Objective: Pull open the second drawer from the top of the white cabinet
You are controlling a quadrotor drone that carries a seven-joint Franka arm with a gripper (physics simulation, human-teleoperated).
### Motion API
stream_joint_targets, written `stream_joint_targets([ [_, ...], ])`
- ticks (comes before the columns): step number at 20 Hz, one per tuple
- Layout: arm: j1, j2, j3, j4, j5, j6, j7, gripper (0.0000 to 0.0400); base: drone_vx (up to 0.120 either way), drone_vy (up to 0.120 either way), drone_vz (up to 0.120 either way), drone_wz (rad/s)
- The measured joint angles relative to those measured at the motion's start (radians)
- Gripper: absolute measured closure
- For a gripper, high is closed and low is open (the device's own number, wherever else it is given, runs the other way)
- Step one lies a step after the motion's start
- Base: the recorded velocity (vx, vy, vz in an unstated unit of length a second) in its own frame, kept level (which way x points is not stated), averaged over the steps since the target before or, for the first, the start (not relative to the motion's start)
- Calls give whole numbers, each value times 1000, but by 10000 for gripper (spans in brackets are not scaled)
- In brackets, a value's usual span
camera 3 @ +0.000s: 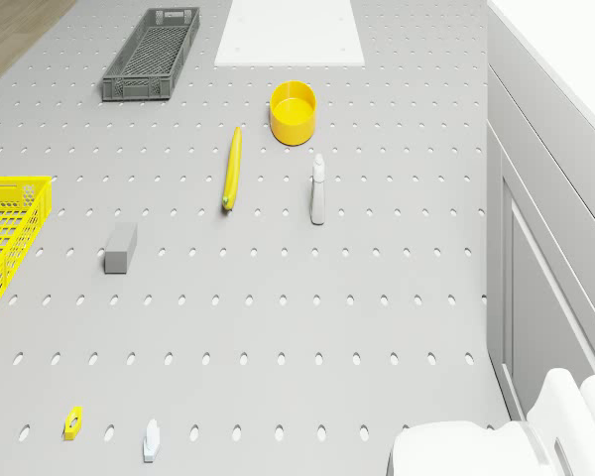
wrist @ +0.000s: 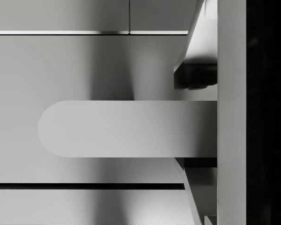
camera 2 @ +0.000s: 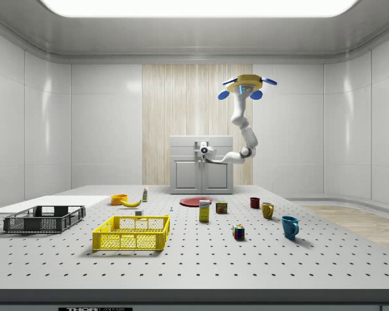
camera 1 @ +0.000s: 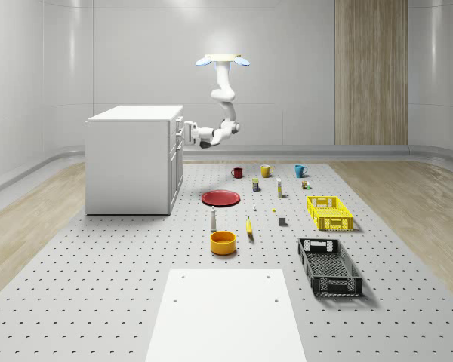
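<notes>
- At the front of the white cabinet [camera 1: 132, 162], on the whole-scene view's left, the gripper [camera 1: 189, 128] sits against the upper drawer fronts; cabinet stands on the perforated floor [camera 1: 136, 264].
- Only readable writing is the brand "THORLABS" on the dark label at the front edge in the side view; the can [camera 2: 222, 207] and the box [camera 2: 204, 211] carry labels, too small to read.
- Drone [camera 1: 223, 60] hovers in the air beside the cabinet, off its drawer side, well above cabinet-top height.
- Arm [camera 1: 225, 102] hangs down from the drone, bends at the elbow, then the forearm runs roughly level toward the cabinet face; wrist is horizontal.
- Side view: same pose, drone [camera 2: 247, 84] up high, gripper [camera 2: 205, 150] at the cabinet [camera 2: 201, 165] front near its top.
- Wrist view: drawer handle [wrist: 126, 129] is a flat rounded bar, long axis horizontal across the drawer front [wrist: 61, 70], sticking out from it toward the camera.
- One finger [wrist: 199, 75] shows above the handle, another below it; the two bracket the bar, but actual contact can't be told, so jaw state cannot be told.
- Drawer front looks flush with its neighbours, dark seam lines above and below; drawer is not pulled out.
- Which drawer in the stack the handle belongs to can't be confirmed.
- Floor clutter, well apart from the cabinet: red plate [camera 1: 220, 197], yellow bowl [camera 1: 223, 242], banana [camera 1: 249, 227], yellow crate [camera 1: 329, 213], black crate [camera 1: 329, 266], three mugs [camera 1: 266, 171].
</notes>
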Motion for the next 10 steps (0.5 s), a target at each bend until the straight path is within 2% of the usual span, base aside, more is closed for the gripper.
stream_joint_targets([
  [1, -5, -3, 3, 5, -24, 1, -8, 194, 0, 0, 0, 0],
  [5, -16, 3, 10, -1, -3, -6, -14, 233, 0, 0, 0, 0],
  [6, -20, 1, 12, -1, -6, -8, 5, 227, 0, 0, 0, 0],
  [9, -31, -4, 12, -9, -5, -20, -17, 241, 0, 0, 0, 0],
  [10, -35, -8, 14, -8, -12, -23, 15, 221, 0, 0, 0, 0],
])
